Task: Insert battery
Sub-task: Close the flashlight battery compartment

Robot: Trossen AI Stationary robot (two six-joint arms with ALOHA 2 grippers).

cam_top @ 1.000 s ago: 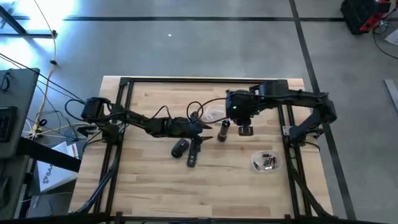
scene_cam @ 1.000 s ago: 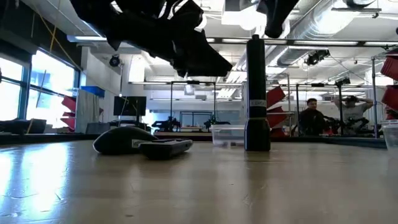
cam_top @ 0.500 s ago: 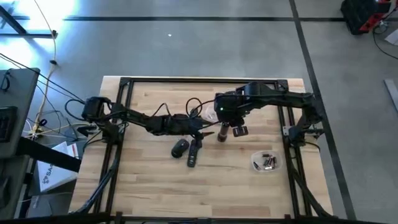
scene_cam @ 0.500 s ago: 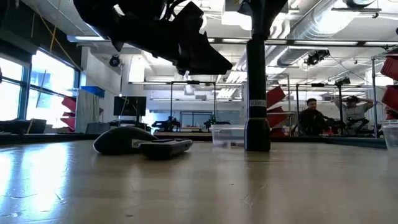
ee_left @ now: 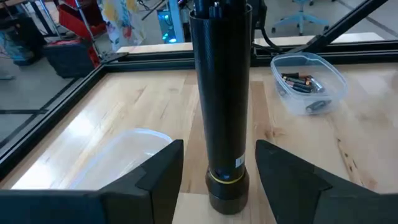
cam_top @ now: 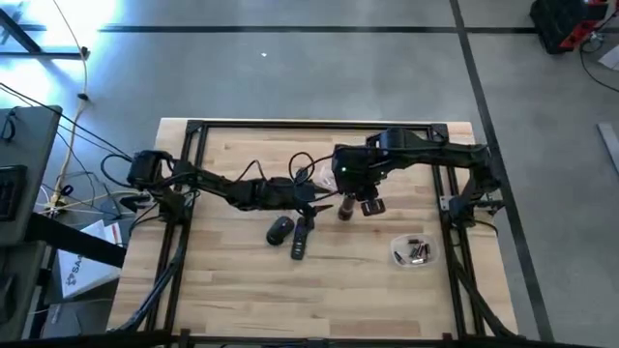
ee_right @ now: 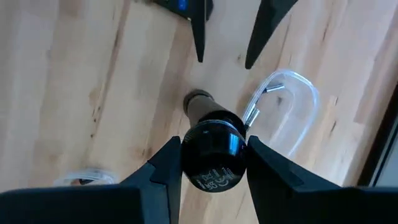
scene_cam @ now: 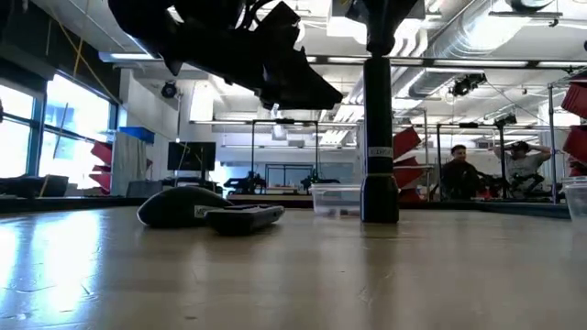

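High view: the black flashlight is standing upright near the middle of the wooden desk. The right hand is sitting directly over its top, while the left hand is hovering just beside it. A computer mouse and a remote are lying near the left hand, and a clear tub of batteries is sitting well apart toward the right.

Low view: the flashlight is standing upright on the desk, its top reaching up into the right hand.

Left wrist view: the left hand is spread wide, its fingers flanking the flashlight without touching it.

Right wrist view: the right hand is gripping the flashlight's top end, both fingers pressing against it.
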